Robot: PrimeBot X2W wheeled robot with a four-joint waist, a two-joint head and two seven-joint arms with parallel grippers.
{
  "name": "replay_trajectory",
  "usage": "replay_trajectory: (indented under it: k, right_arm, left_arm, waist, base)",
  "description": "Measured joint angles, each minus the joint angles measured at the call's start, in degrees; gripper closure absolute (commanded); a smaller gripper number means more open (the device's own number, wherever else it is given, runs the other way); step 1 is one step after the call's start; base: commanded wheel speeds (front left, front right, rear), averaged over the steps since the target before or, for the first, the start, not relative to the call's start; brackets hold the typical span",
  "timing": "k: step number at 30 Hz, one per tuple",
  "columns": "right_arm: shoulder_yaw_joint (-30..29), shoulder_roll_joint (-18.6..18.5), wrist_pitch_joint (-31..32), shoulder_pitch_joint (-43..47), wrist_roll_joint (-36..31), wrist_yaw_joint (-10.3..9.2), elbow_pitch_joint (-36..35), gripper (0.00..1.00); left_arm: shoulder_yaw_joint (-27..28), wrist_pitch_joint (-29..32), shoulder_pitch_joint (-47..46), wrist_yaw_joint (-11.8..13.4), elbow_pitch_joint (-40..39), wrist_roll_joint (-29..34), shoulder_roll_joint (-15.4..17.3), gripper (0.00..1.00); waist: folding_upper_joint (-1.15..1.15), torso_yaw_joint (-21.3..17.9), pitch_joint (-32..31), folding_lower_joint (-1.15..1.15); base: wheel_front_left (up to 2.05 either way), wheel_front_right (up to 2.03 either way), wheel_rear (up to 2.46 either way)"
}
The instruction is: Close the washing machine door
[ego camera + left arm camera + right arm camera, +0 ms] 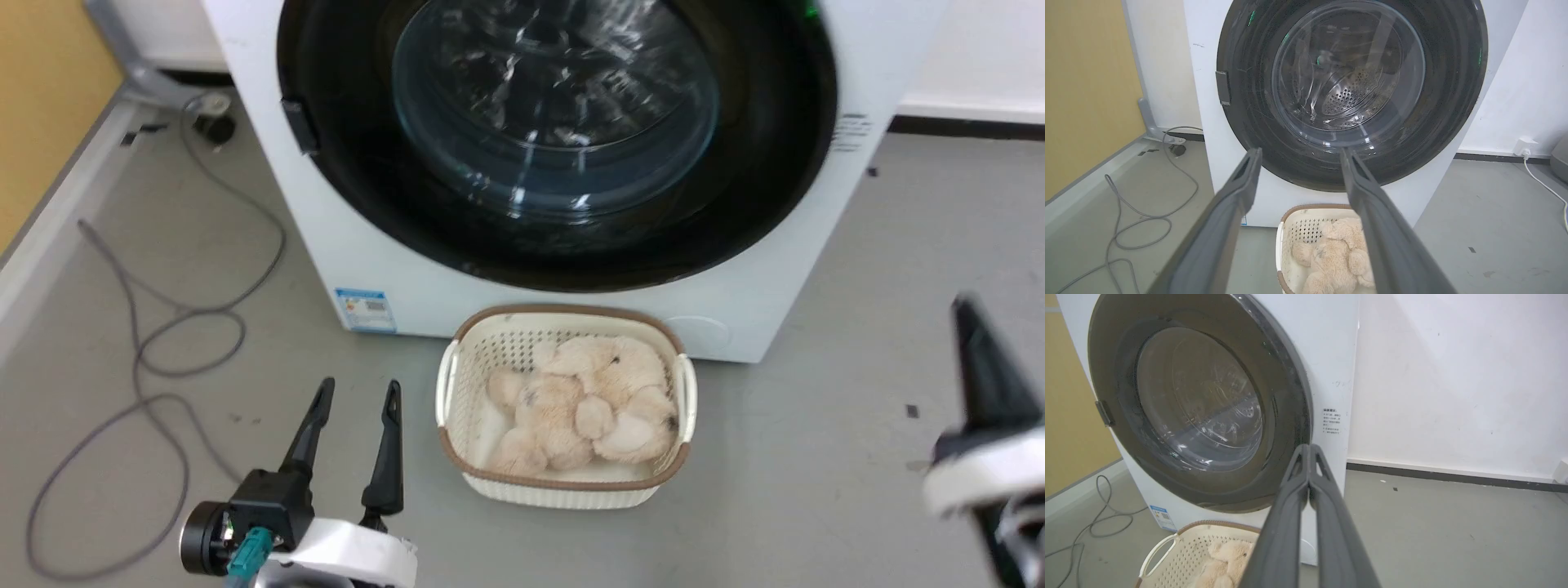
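The washing machine door [555, 122], round and black-rimmed with a bulging glass window, lies flat against the front of the white washing machine [269, 163]. Through the door's glass [1347, 73] I see the perforated steel drum. The door [1196, 404] fills the machine's front in the right wrist view too. My left gripper [357, 396] hangs low over the floor at the lower left, open and empty, apart from the machine. At the right edge my right gripper [967, 314] is blurred; its fingers [1308, 455] meet at the tips, holding nothing.
A cream basket [453, 371] holding a beige plush toy [584, 404] stands on the floor just before the machine. A grey cable [188, 310] loops over the floor on the left. A white wall with a plug [1525, 147] lies to the right.
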Motion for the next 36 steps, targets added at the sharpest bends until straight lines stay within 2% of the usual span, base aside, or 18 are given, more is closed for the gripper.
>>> replay_trajectory:
  k: [7,13,14,15,16,17,36]
  right_arm:
    - [-4.6,11.1,0.9,12.3,-9.0,0.00,-9.6,1.00]
    - [-4.5,14.0,2.8,16.3,-11.1,0.00,-12.9,1.00]
    - [-4.4,14.3,3.1,16.5,-11.1,0.00,-13.2,0.90]
    - [-4.5,14.6,3.1,16.8,-11.1,0.00,-13.4,0.55]
    - [-4.6,14.8,3.2,17.0,-11.1,0.00,-13.6,0.00]
    - [-4.5,14.8,3.3,17.1,-11.1,0.00,-13.6,1.00]
    - [-4.2,14.9,4.6,17.0,-12.1,0.00,-13.6,1.00]
  left_arm:
    - [0.0,0.0,1.4,-0.5,0.8,0.8,0.0,0.00]
    - [-0.1,0.0,2.7,-0.4,2.0,1.1,0.0,0.00]
    - [-0.1,0.0,2.8,-0.1,2.1,0.9,0.0,0.00]
    - [-0.1,0.0,2.8,0.1,2.1,0.7,0.0,0.00]
    - [-0.2,0.0,2.8,0.0,1.8,0.2,0.0,0.00]
    - [-0.2,0.1,2.8,0.0,1.7,0.1,0.0,1.00]
    - [0.3,1.7,2.8,0.1,1.1,0.6,0.0,1.00]
  waist:
    - [0.00,-2.0,-2.1,0.00]
    - [0.00,-2.8,-2.6,0.00]
    - [0.00,-2.9,-2.6,0.00]
    - [0.00,-2.9,-2.6,0.00]
    - [0.00,-2.9,-2.5,0.00]
    - [0.00,-3.0,-2.5,0.00]
    - [0.00,-3.0,-2.9,0.00]
  base:
    - [0.00,0.00,0.00]
    - [0.00,0.00,0.00]
    - [0.00,0.00,0.00]
    - [0.00,0.00,0.00]
    - [0.00,0.00,0.00]
    - [0.00,0.00,0.00]
    - [0.00,0.00,0.00]
